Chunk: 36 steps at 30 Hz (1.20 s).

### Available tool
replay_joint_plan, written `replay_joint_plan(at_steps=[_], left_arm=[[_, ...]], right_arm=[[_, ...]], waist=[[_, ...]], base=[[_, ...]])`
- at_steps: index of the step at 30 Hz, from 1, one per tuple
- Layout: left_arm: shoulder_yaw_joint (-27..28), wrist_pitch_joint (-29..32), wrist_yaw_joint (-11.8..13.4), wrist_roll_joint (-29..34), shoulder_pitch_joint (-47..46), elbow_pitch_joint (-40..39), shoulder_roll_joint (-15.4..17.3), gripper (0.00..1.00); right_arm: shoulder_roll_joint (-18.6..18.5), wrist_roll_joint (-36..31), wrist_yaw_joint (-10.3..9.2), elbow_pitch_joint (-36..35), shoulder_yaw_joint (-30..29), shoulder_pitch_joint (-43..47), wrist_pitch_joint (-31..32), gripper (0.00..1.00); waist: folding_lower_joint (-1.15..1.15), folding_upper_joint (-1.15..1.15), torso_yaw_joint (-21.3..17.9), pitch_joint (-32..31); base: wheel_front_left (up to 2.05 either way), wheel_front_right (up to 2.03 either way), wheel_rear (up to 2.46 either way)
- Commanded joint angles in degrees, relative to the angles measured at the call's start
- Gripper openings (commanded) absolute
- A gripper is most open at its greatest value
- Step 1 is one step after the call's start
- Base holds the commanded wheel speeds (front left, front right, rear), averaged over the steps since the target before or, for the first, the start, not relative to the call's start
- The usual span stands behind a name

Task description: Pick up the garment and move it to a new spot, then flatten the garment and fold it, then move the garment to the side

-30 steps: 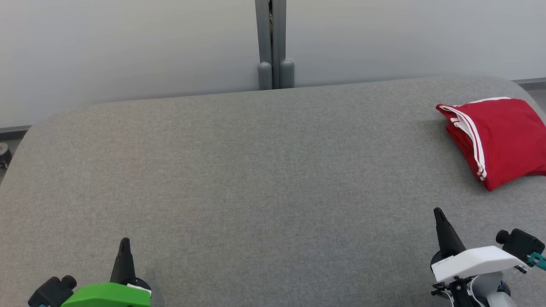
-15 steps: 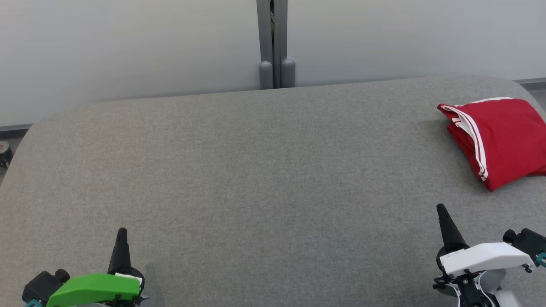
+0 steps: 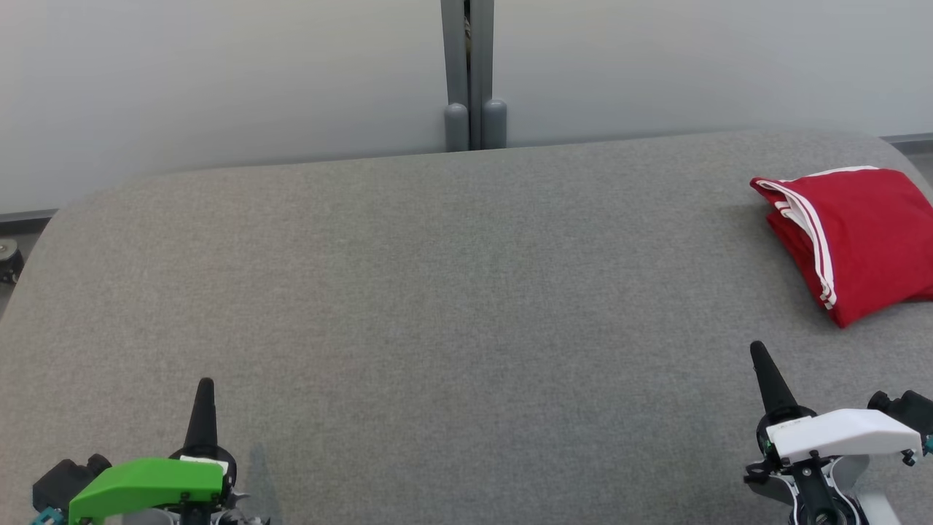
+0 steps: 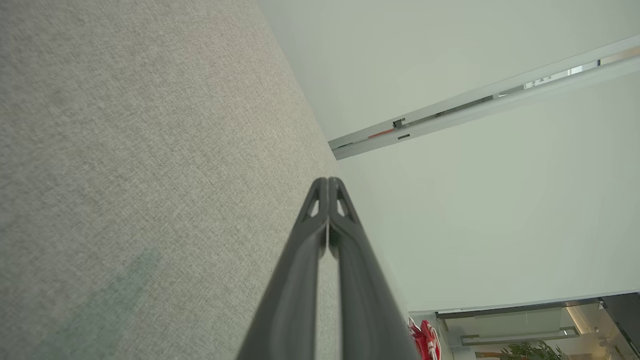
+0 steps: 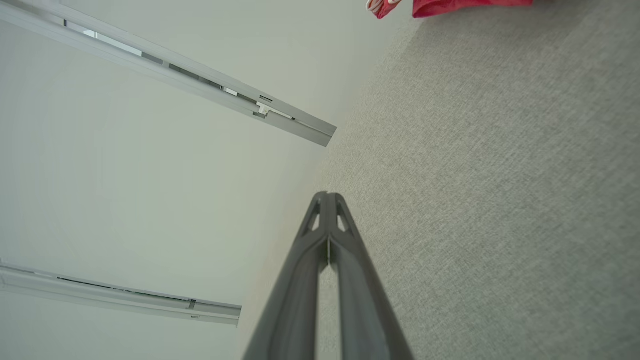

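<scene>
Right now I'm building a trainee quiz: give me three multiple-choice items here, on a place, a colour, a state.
1. Where on the grey surface lies the garment? A far right B centre C near left
2. What colour are its stripes? A black B white C yellow
3. The left gripper and right gripper are: A both open B one open C both shut
A: it lies by the right edge. B: white bands edge the red cloth. C: each tapers to one closed tip.
</scene>
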Motion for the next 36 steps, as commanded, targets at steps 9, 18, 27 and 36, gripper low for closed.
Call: replay_joint_plan(at_steps=[9,18,27,36], left_arm=[[0.90,1.52,-0.01,-4.79,-2.14,-0.84,0.37,0.00],[1.35,2.70,-0.02,-8.64,-2.87,-1.06,0.39,0.00],[1.82,3.81,-0.03,-12.08,-3.39,-1.27,0.41,0.00],[2.29,4.80,-0.04,-15.36,-3.99,-1.49,0.43,0.00]], right_arm=[[-0.35,5.80,-0.03,-1.10,-0.64,-1.31,1.54,0.00],[-0.38,10.34,-0.03,-1.40,-1.06,-1.41,2.72,0.00],[-0.41,14.44,-0.04,-1.67,-1.42,-1.55,3.83,0.00],[-0.44,18.30,-0.04,-1.91,-1.74,-1.60,4.89,0.00]], waist=[[0.00,0.00,0.14,0.08],[0.00,0.00,0.28,0.16],[0.00,0.00,0.41,0.24],[0.00,0.00,0.54,0.32]], base=[[0.00,0.00,0.00],[0.00,0.00,0.00],[0.00,0.00,0.00],[0.00,0.00,0.00]])
